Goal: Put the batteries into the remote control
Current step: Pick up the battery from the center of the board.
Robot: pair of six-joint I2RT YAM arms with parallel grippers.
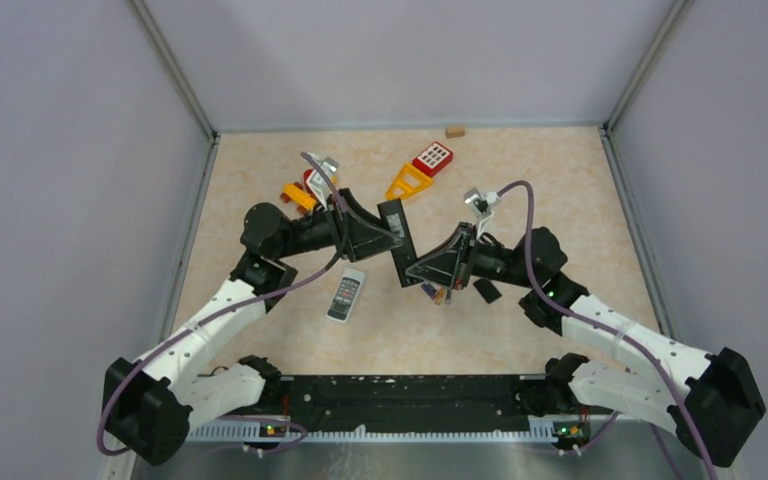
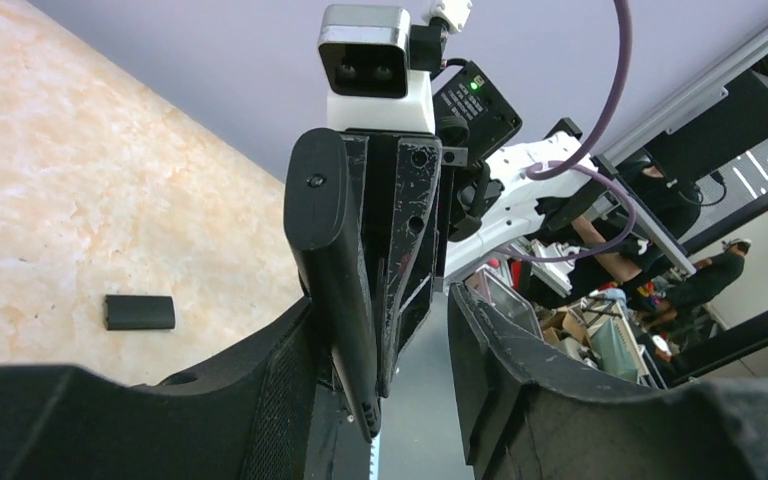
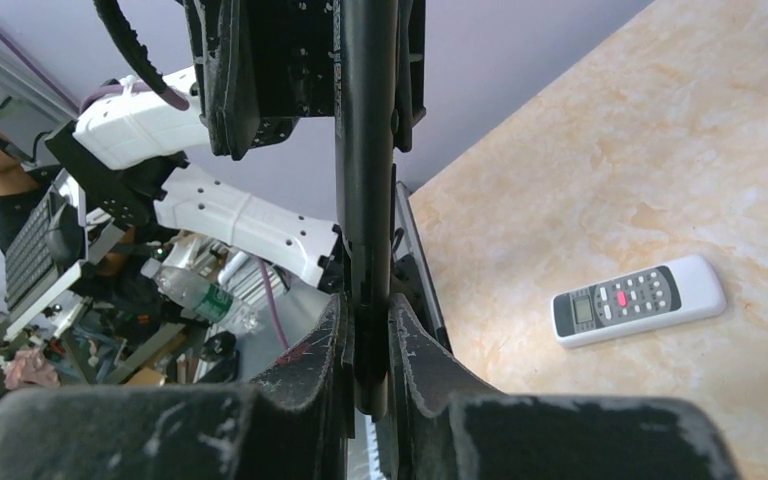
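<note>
A black remote control is held flat above the table between both arms. My right gripper is shut on its lower end, pads pressed on both faces of the remote control. My left gripper stands open around the other end of the remote control; one finger lies near it, the other stands clear. Small batteries, a purplish-blue and an orange-brown one, lie on the table under the right gripper, partly hidden. A black battery cover lies beside them.
A white remote lies near the left arm. At the back are a red keypad toy, an orange piece, an orange-yellow toy and a wooden block. Grey walls enclose the table on three sides.
</note>
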